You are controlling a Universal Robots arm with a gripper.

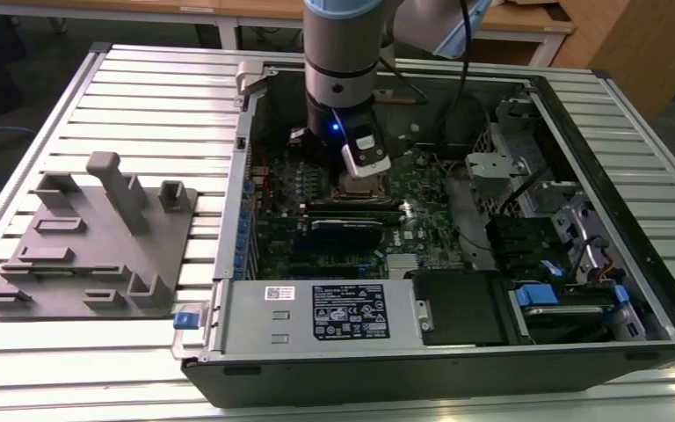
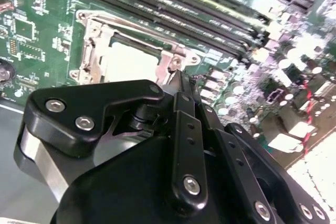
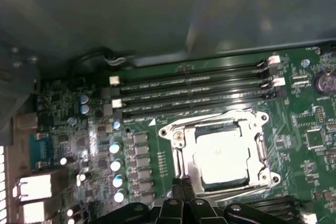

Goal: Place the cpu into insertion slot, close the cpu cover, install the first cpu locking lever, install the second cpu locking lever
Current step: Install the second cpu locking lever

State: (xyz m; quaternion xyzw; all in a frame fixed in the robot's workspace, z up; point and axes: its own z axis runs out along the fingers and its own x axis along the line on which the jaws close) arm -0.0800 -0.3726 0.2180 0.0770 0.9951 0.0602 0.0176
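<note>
In the exterior view, the grey fixture [image 1: 91, 242] lies on the slatted table [image 1: 56, 369] at the exterior view's left, well apart from the gripper [image 1: 367, 180]. The open case [image 1: 455, 229] sits further right, and you see the arm [image 1: 344, 53] reaching down into it, with the gripper just above the socket area of the motherboard [image 1: 420, 198].

In both wrist views, the cpu [image 3: 220, 156] [image 2: 128, 61] lies flat in the slot [image 3: 195, 139], its pale metal top showing through the cut-out of the cover [image 3: 218, 124] [image 2: 94, 27]. The cover lies down flat around the chip. The memory slots [image 3: 194, 90] run along the far side of the socket from the gripper.

In the first wrist view, the gripper [image 3: 181, 184] sits at the socket's near edge, just beside the cover frame. In the second wrist view, the fingers [image 2: 181, 90] are drawn together to a narrow tip with no gap visible between them. The tip points at the corner of the cover; you cannot tell whether it touches the frame. Nothing is seen held between the fingers.
</note>
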